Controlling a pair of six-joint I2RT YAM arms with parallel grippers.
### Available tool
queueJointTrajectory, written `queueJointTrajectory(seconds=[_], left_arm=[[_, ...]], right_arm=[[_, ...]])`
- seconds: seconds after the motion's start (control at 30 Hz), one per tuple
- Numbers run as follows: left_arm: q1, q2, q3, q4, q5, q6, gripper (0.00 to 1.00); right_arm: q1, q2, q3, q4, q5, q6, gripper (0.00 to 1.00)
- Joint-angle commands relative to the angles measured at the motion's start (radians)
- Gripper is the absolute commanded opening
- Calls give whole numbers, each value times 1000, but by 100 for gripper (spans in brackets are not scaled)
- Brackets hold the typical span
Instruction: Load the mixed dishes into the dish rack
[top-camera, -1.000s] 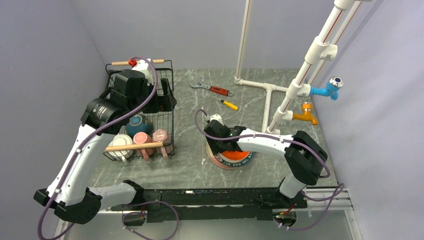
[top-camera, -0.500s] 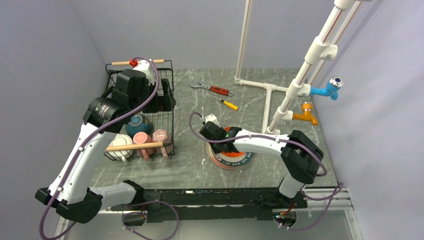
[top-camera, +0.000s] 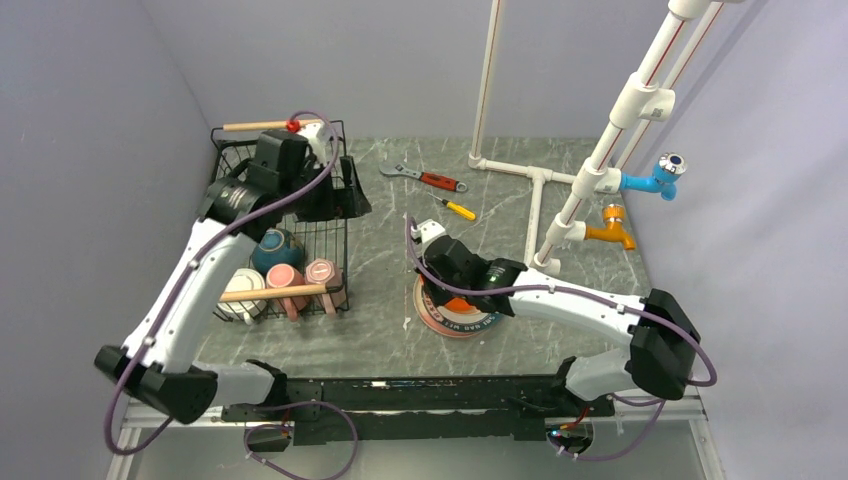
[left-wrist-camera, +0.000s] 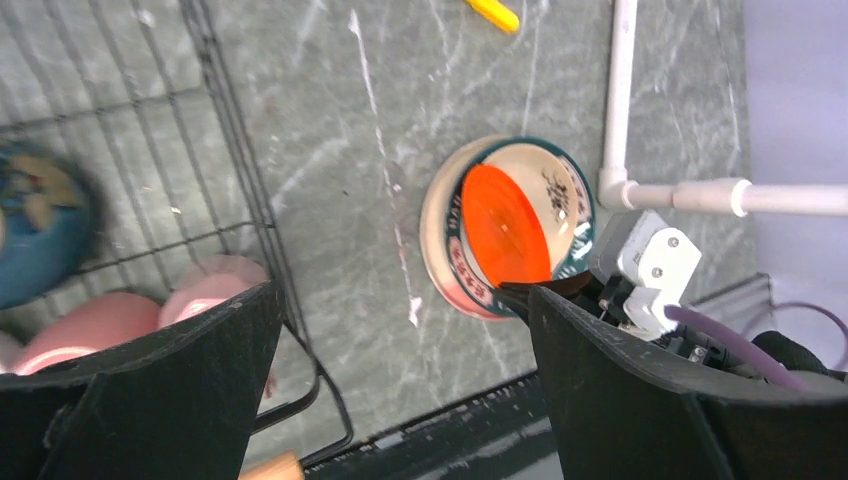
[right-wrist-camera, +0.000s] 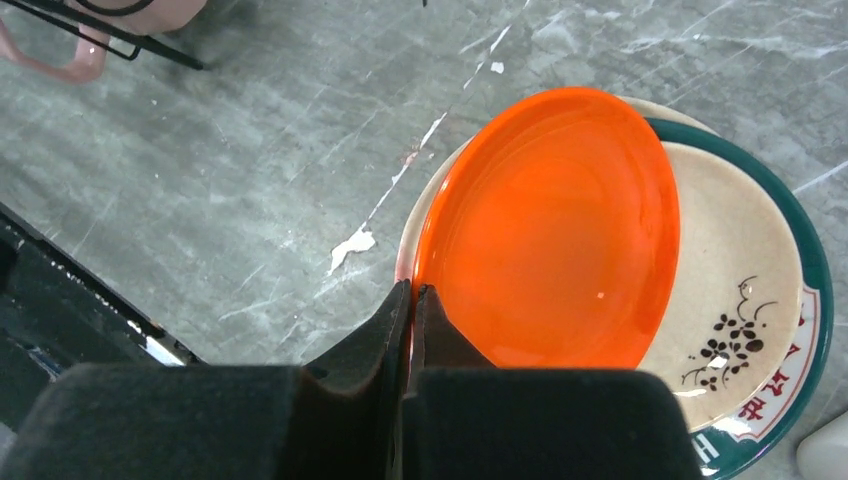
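Note:
The orange-red plate (right-wrist-camera: 555, 230) lies on the larger lettered-rim plate (right-wrist-camera: 745, 300) in the middle of the table, and its rim on my side looks raised. My right gripper (right-wrist-camera: 410, 295) is shut on that rim; in the top view it (top-camera: 452, 292) sits at the plates' left edge. My left gripper (top-camera: 338, 203) hangs open and holds nothing above the right side of the black wire dish rack (top-camera: 346, 250). In the rack sit a teal bowl (top-camera: 275, 248), two pink mugs (top-camera: 283, 277) (top-camera: 322, 271) and a white mug (top-camera: 243, 285).
A red-handled wrench (top-camera: 430, 179) and a yellow-handled screwdriver (top-camera: 457, 208) lie behind the plates. The white pipe frame (top-camera: 535, 190) with a blue tap (top-camera: 655, 180) and an orange tap (top-camera: 612, 228) stands at the right. The rack's wooden handle (top-camera: 268, 292) crosses above the mugs.
My right gripper closed on the orange-red plate's rim, and that arm's elbow swung out to the right. The left arm moved its open gripper to the right and a little down, over the rack's right edge.

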Motion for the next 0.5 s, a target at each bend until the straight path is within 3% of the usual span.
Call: queueJointTrajectory(seconds=[0.0, 0.2, 0.47], left_arm=[[28, 88, -45, 63, 268, -45, 95], [28, 150, -100, 109, 424, -91, 93], [26, 262, -100, 116, 509, -156, 86]], right_arm=[[-3, -47, -46, 71, -24, -11, 0], [-5, -68, -65, 86, -9, -1, 0], [-7, -130, -97, 89, 16, 11, 0]])
